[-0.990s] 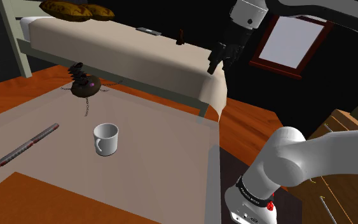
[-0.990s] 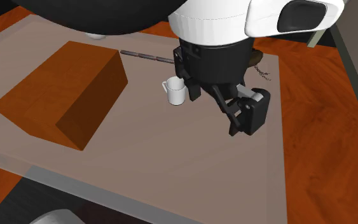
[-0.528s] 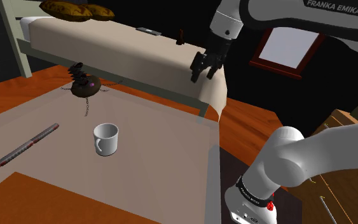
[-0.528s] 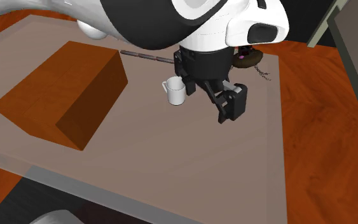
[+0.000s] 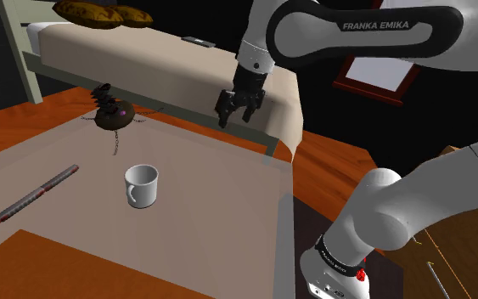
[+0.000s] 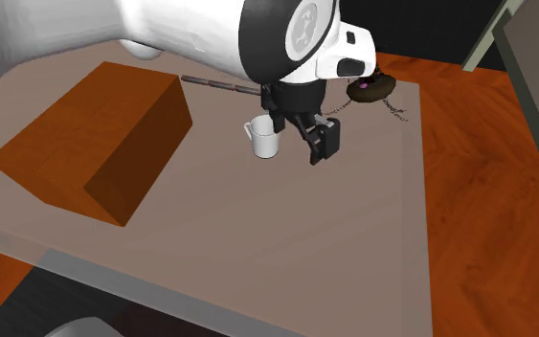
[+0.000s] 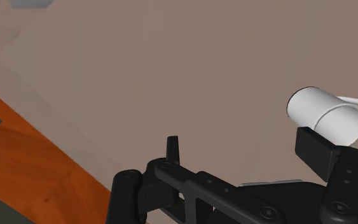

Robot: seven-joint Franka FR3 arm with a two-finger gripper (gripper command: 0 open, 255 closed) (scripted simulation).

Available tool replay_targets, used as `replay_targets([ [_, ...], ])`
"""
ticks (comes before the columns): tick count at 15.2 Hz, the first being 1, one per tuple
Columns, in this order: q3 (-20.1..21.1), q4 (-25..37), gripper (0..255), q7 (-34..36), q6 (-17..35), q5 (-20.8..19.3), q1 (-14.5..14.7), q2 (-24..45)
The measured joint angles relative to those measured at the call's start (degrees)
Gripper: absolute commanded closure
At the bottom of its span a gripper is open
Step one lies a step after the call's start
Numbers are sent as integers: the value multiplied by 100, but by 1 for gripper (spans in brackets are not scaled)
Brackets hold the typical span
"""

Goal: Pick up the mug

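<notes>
Grey tabletop [image 7: 171, 76] holds white mug [image 7: 327, 114], partly behind the hand [image 7: 244, 153]

The white Franka arm with dark joints [image 5: 373, 27] is rising from the shoulder view's lower right and arching over toward its left; the wrist is pointing steeply downward; the all-black two-finger gripper [image 5: 237, 117] [image 6: 317, 148] [image 7: 244, 153] is hanging in the air; its fingers [image 7: 172, 150] are standing well apart, clasping nothing.

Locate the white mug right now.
The white mug stands upright on the pale tabletop, left of centre in the shoulder view, right of the dark rod; in the second exterior view it sits just left of the black gripper.
</notes>
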Motion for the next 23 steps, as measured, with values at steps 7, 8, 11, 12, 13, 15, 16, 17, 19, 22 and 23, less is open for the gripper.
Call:
replay_targets([
  [7,350,306,0,377,835,98,115,1259],
  [8,398,355,0,435,944,101,134,1433],
  [11,548,625,0,638,1237,65,191,2042],
  [12,586,717,0,695,1315,50,210,2231],
  [13,619,876,0,755,1400,9,222,2488],
  [15,711,1074,0,930,1594,-57,293,2921],
  [16,751,1190,0,1018,1664,-95,332,3123],
  [17,764,1315,0,1052,1712,-125,350,3312],
  [19,807,1578,0,1199,1849,-217,429,3749],
  [22,818,1747,0,1292,1998,-299,490,4093],
  [23,816,1731,0,1306,2062,-313,497,4143],
])
